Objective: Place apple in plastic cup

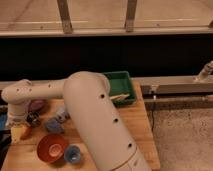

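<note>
the gripper hangs low at the far left edge of the wooden table, pointing down from the bent wrist of the arm. it sits right at the apple, touching it or as good as. whether it is spread, pressed together or already pinching the fruit cannot be told from this view (the wrist housing covers much of it). the yellow-orange apple seems to rest at table height near that left edge, not lifted clear as far as one can judge. just behind it are a small dark round object and a purple bowl, and to its right a blue-grey lump. nearer the front stands the red bowl, and just beside it, on its right, the plastic cup, light blue, upright and apparently empty. a green tray lies at the back of the table behind the arm. by my reading the task is at an early stage: the gripper is at the apple, while the lift, the carry past the red bowl to the cup and the release are all left to do. no brand, label or writing can be read anywhere.
</note>
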